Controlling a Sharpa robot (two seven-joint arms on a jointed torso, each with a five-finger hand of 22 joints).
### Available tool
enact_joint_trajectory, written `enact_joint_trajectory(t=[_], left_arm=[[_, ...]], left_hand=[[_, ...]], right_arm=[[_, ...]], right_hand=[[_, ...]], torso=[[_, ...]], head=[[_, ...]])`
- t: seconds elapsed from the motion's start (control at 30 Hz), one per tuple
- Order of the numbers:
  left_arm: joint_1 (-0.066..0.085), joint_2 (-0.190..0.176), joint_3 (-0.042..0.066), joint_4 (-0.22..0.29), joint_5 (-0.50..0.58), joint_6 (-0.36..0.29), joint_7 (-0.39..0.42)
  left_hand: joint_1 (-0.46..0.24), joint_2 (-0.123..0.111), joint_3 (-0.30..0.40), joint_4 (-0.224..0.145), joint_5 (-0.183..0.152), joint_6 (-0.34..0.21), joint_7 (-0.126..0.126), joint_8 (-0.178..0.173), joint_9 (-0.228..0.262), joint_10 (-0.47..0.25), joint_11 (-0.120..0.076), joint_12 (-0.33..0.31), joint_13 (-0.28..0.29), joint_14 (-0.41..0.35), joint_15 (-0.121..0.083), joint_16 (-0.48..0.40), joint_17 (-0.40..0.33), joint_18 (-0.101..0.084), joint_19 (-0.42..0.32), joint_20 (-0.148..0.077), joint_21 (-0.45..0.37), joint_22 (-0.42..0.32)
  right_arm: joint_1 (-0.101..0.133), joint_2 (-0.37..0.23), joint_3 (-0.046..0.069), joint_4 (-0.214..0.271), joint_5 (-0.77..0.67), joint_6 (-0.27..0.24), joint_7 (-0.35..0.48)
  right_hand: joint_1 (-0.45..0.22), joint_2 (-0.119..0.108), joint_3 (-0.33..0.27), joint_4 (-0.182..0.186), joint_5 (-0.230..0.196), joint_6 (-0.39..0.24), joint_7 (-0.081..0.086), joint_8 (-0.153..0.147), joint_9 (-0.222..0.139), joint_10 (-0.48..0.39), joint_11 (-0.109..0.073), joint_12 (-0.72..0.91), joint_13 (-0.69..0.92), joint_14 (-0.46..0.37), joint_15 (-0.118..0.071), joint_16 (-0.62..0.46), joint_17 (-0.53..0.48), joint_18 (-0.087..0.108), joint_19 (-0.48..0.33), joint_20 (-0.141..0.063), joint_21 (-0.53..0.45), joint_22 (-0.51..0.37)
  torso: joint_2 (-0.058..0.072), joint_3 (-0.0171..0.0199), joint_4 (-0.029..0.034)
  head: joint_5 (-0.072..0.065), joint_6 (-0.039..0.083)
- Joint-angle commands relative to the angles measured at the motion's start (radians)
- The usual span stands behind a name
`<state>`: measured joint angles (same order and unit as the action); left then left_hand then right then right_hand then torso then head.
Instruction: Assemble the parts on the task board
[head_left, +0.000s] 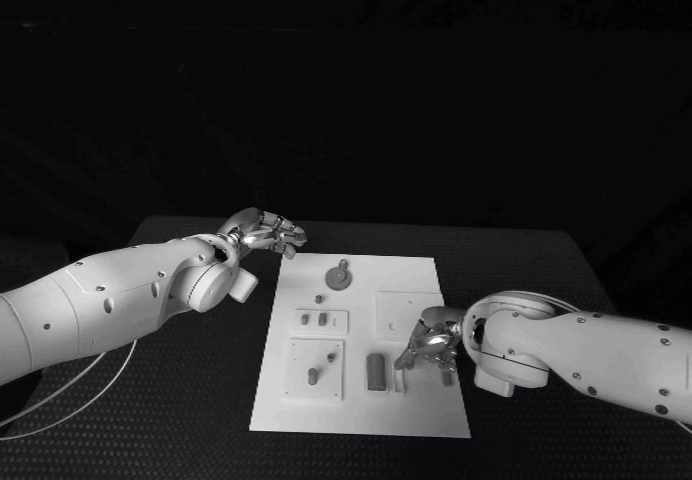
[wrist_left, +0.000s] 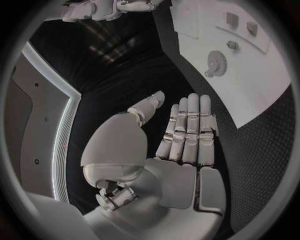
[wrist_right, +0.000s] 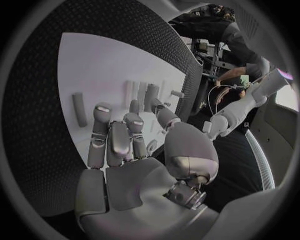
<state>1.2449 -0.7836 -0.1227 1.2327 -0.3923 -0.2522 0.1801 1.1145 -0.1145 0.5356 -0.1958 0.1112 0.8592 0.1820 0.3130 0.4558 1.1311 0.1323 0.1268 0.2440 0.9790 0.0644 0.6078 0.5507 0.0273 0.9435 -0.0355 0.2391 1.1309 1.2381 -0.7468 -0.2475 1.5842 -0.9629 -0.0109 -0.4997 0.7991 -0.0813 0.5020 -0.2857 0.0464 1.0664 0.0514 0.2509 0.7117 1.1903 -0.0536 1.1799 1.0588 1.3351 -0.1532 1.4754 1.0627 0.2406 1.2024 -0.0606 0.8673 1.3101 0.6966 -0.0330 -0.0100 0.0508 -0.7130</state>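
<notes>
Now L hand (head_left: 265, 234) open off task board (head_left: 361, 410), R hand (head_left: 431, 344) over it

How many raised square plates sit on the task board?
3: one mid-left holding two small parts, one near-left holding two, one mid-right beside the right hand, which may hide more.

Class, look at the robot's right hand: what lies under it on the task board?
The right hand hovers over the task board at its right edge, a long grey part beside it. Whatever lies beneath its palm is covered.
</notes>
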Motion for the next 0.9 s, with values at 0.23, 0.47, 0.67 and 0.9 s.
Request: enact_joint_trajectory(t=[0.23,0.47,0.67,0.9], left_arm=[[0.001,-0.002,0.000,0.003,0.004,0.013,0.017],[0.001,-0.003,0.000,0.004,0.004,0.014,0.018],[0.001,-0.006,0.000,0.005,0.004,0.014,0.017],[0.001,-0.005,0.000,0.006,0.004,0.013,0.018]], left_hand=[[-0.007,-0.001,-0.002,0.008,0.005,-0.002,-0.002,0.005,-0.001,-0.006,-0.004,0.007,-0.001,0.009,0.001,-0.004,0.002,0.019,0.004,0.002,-0.007,0.002],[-0.008,-0.001,-0.003,0.008,0.005,-0.002,-0.002,0.005,-0.001,-0.006,-0.004,0.007,-0.001,0.009,0.001,-0.005,0.003,0.019,0.004,0.002,-0.007,0.002],[-0.008,-0.002,-0.003,0.008,0.005,-0.002,-0.002,0.006,-0.001,-0.006,-0.004,0.007,-0.001,0.009,0.001,-0.006,0.004,0.019,0.004,0.002,-0.008,0.002],[-0.008,-0.002,-0.003,0.008,0.005,-0.002,-0.002,0.006,-0.001,-0.006,-0.004,0.007,-0.001,0.009,0.001,-0.006,0.004,0.019,0.004,0.002,-0.008,0.003]], right_arm=[[0.055,-0.077,0.001,-0.001,0.017,0.064,-0.002],[0.058,-0.121,0.001,0.002,-0.041,0.111,-0.054],[0.057,-0.134,-0.001,0.004,-0.091,0.114,-0.076],[0.030,-0.123,-0.001,-0.008,-0.106,0.113,-0.085]], right_hand=[[-0.008,-0.012,0.004,0.007,0.001,0.013,0.015,0.002,0.007,0.002,0.009,0.001,0.004,0.001,0.005,0.000,-0.002,0.021,0.005,-0.003,-0.007,0.007],[-0.008,-0.008,0.008,0.004,0.001,0.022,0.012,0.010,0.017,0.007,0.006,0.006,0.012,0.003,0.003,0.000,0.000,0.021,0.006,-0.002,-0.007,0.008],[-0.022,-0.012,0.005,0.007,0.001,0.013,0.013,0.006,0.019,0.000,0.007,-0.003,0.005,-0.005,0.003,-0.005,-0.014,0.021,0.003,0.001,-0.010,0.008],[-0.039,-0.023,0.007,0.015,0.001,0.010,0.014,0.004,0.020,0.000,0.008,-0.006,0.003,-0.005,0.004,-0.006,-0.017,0.021,0.003,0.003,-0.012,0.008]], torso=[[-0.001,-0.0005,-0.0028],[0.000,-0.0004,-0.0005],[0.000,-0.0006,-0.0036],[-0.002,-0.0016,-0.0060]], head=[[-0.003,0.005],[-0.006,0.006],[-0.006,0.006],[-0.008,0.006]])
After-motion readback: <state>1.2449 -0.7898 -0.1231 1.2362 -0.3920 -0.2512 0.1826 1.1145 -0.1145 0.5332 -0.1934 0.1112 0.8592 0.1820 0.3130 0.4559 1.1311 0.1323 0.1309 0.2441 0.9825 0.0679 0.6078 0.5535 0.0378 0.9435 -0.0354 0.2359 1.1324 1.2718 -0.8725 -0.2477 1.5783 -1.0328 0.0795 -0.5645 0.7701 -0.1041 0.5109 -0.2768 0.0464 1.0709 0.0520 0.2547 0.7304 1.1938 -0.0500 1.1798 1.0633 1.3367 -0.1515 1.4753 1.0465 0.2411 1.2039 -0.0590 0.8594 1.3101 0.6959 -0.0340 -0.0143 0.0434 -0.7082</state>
